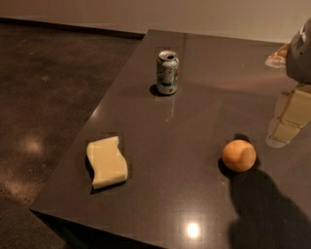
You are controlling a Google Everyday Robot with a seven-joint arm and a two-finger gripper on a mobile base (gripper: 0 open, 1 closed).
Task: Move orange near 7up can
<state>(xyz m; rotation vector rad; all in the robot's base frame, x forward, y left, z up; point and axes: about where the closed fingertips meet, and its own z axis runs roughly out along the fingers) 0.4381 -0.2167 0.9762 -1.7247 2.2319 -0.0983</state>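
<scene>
Standing upright toward the far side of the dark grey table (194, 194), the 7up can (167, 73) shows its silver top and its white and green side with red marks. Well apart from it, nearer the front and over to the right, the orange (238, 155) rests on the tabletop, round and matte, touching nothing else. The gripper (286, 124) comes in at the right edge of the view, pale blocky segments below a grey housing. Its lower end sits up and to the right of the orange, near it but clear of it; whether it is open or closed I cannot tell, and nothing can be seen in its hold. A pale yellow wavy sponge (107, 162) lies flat near the table's front left corner, well away from both the 7up can and the orange. A broad dark shadow (272, 209) spreads over the tabletop in front of the orange. Beyond the left edge lies a dark speckled floor (43, 97), with a pale wall (146, 12) along the back
</scene>
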